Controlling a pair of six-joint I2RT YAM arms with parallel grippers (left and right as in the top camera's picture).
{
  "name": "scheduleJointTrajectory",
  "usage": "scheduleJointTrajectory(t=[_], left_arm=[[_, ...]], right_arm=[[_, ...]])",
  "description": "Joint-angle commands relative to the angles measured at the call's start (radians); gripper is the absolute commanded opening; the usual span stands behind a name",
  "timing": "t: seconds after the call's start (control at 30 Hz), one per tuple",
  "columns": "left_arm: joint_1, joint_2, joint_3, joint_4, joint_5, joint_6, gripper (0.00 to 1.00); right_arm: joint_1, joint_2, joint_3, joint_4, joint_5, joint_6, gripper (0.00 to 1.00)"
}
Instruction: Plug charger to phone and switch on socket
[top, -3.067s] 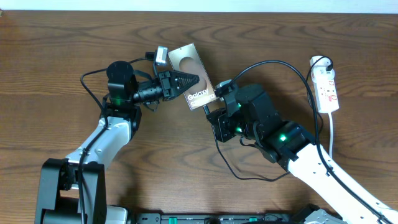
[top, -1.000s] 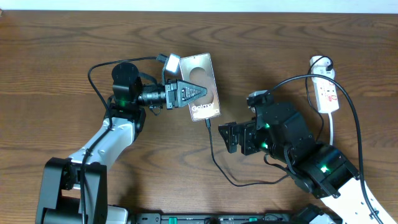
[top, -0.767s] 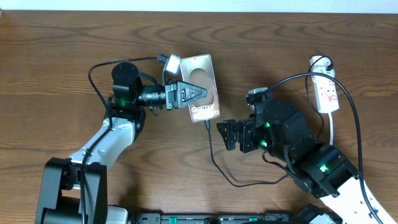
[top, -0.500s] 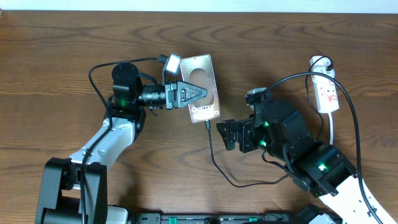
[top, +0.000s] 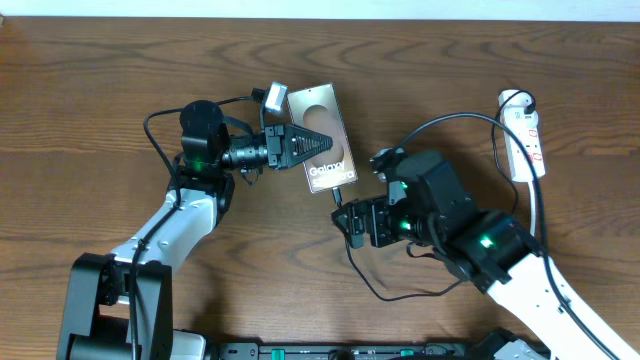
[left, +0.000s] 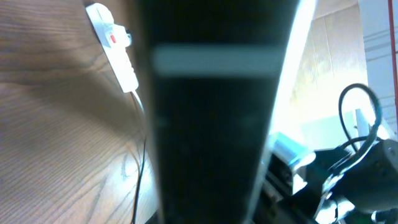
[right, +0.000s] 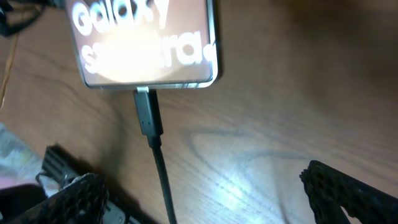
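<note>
The bronze phone (top: 322, 140) is held above the table, lettering up. My left gripper (top: 318, 143) is shut, its tips holding the phone; in the left wrist view a dark blur fills the middle. The charger connector (right: 147, 113) sits in the phone's (right: 146, 43) lower edge, and its black cable (top: 372, 285) loops down and back up to the white socket (top: 527, 140) at the right. My right gripper (right: 211, 199) stands open just below the phone, the cable (right: 163, 180) running between its fingers (right: 74, 199) untouched.
The socket (left: 112, 43) also shows in the left wrist view, with a thin cable (left: 140, 162) below it. The socket's white cord (top: 534, 215) trails toward the front beside my right arm. Bare wood table (top: 100, 100) lies all around.
My right gripper has moved back toward the phone's lower end. The phone and my left gripper have turned slightly, the phone's lower end swinging right.
</note>
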Motion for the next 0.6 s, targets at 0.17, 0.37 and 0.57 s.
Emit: scheduleJointTrajectory(t=[0.17, 0.37, 0.57], left_arm=[[-0.003, -0.011, 0.004, 0.015, -0.074, -0.008, 0.07], [-0.029, -0.011, 0.004, 0.015, -0.094, 0.028, 0.07], [-0.055, -0.011, 0.004, 0.015, -0.132, 0.031, 0.07]], right_arm=[[0.000, 0.029, 0.018, 0.018, -0.069, 0.006, 0.99], [-0.001, 0.026, 0.018, 0.030, -0.057, -0.031, 0.99], [-0.002, -0.001, 0.019, 0.049, -0.041, -0.064, 0.99]])
